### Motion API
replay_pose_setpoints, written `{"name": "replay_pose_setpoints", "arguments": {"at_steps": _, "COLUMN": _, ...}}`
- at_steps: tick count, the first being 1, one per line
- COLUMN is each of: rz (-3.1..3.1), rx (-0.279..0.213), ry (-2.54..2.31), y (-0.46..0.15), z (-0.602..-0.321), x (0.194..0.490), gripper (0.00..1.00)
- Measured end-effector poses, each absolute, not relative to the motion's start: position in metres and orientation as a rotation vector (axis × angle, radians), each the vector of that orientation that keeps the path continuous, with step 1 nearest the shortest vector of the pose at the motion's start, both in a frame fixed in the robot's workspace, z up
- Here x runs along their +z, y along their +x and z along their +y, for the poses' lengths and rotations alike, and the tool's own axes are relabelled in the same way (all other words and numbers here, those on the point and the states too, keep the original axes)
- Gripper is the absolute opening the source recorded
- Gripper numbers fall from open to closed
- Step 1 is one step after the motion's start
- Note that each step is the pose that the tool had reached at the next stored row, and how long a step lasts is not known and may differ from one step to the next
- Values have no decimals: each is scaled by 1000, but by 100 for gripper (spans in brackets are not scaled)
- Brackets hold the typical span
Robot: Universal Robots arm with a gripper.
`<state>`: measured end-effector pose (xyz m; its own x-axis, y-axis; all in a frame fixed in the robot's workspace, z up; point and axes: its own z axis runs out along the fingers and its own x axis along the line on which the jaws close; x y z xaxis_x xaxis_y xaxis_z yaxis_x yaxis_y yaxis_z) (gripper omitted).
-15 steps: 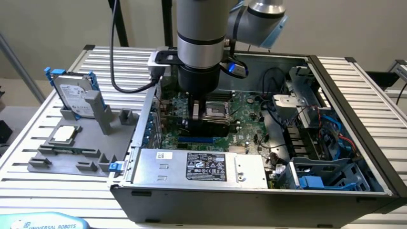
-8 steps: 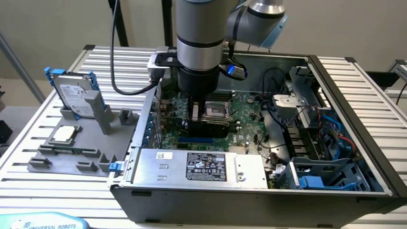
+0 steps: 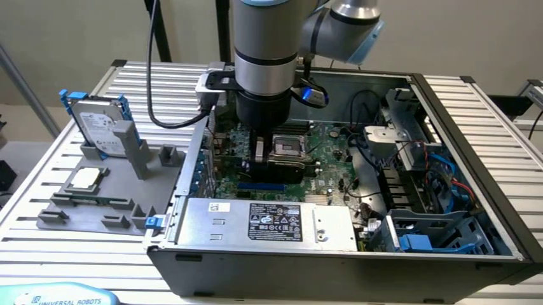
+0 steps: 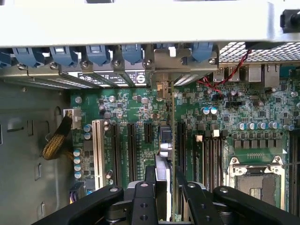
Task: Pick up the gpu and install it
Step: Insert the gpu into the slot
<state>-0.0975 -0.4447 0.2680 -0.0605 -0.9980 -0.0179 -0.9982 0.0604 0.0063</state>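
While the Jaws Grip the Gpu, It Stands Over the Green Board

When you look from the front in the exterior view, the dark wall of the open computer case [image 3: 297, 273] comes first. Just inside it sits a silver power box [image 3: 271, 221] with a black sticker. Beside that, toward the exterior view's right, is a blue-gray cage [image 3: 428, 238]. Behind the power box lies the green board [image 3: 327, 159] on the floor of the case. The robot arm [image 3: 264, 57] reaches straight down into the case over this board.

In the wrist view, the jaws are clenched on the gpu [image 4: 173, 126], one on each side of it. The gpu stands on its thin edge over the long black slots [image 4: 132, 145] of the green board. I cannot tell if it is touching a slot. Its silver end is up by the wall of the case, next to a row of blue clips [image 4: 96, 52].

Out on the desk [image 3: 500, 121], to the exterior view's left of the case, a gray holder [image 3: 85, 213] carries a small square silver chip [image 3: 88, 179]. Farther back on the holder, a silver hard drive [image 3: 95, 126] with blue rails stands up on its edge.
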Motion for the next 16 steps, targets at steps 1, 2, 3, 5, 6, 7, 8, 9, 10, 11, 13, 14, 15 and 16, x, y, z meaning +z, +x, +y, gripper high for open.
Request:
{"name": "replay_pose_setpoints", "arguments": {"at_steps": 1, "rz": 2281, "rx": 26, "ry": -2147, "y": -97, "z": -445, "x": 268, "gripper": 27}}
{"name": "replay_pose_setpoints", "arguments": {"at_steps": 2, "rz": 2281, "rx": 27, "ry": -2147, "y": -97, "z": -445, "x": 267, "gripper": 27}}
{"name": "replay_pose_setpoints", "arguments": {"at_steps": 3, "rz": 2281, "rx": 27, "ry": -2147, "y": -97, "z": -445, "x": 267, "gripper": 27}}
{"name": "replay_pose_setpoints", "arguments": {"at_steps": 5, "rz": 2279, "rx": 27, "ry": -2150, "y": -97, "z": -445, "x": 265, "gripper": 27}}
{"name": "replay_pose_setpoints", "arguments": {"at_steps": 6, "rz": 2277, "rx": 26, "ry": -2152, "y": -97, "z": -445, "x": 264, "gripper": 27}}
{"name": "replay_pose_setpoints", "arguments": {"at_steps": 7, "rz": 2275, "rx": 26, "ry": -2153, "y": -97, "z": -445, "x": 264, "gripper": 27}}
{"name": "replay_pose_setpoints", "arguments": {"at_steps": 8, "rz": 2274, "rx": 27, "ry": -2155, "y": -97, "z": -445, "x": 263, "gripper": 27}}
{"name": "replay_pose_setpoints", "arguments": {"at_steps": 9, "rz": 2272, "rx": 27, "ry": -2157, "y": -98, "z": -445, "x": 262, "gripper": 27}}
{"name": "replay_pose_setpoints", "arguments": {"at_steps": 10, "rz": 2270, "rx": 27, "ry": -2158, "y": -98, "z": -445, "x": 262, "gripper": 27}}
{"name": "replay_pose_setpoints", "arguments": {"at_steps": 11, "rz": 2269, "rx": 27, "ry": -2159, "y": -98, "z": -445, "x": 261, "gripper": 27}}
{"name": "replay_pose_setpoints", "arguments": {"at_steps": 13, "rz": 2268, "rx": 27, "ry": -2161, "y": -98, "z": -445, "x": 261, "gripper": 27}}
{"name": "replay_pose_setpoints", "arguments": {"at_steps": 14, "rz": 2267, "rx": 27, "ry": -2161, "y": -98, "z": -445, "x": 261, "gripper": 27}}
{"name": "replay_pose_setpoints", "arguments": {"at_steps": 15, "rz": 2266, "rx": 28, "ry": -2162, "y": -98, "z": -445, "x": 261, "gripper": 27}}
{"name": "replay_pose_setpoints", "arguments": {"at_steps": 16, "rz": 2266, "rx": 28, "ry": -2163, "y": -98, "z": -445, "x": 261, "gripper": 27}}
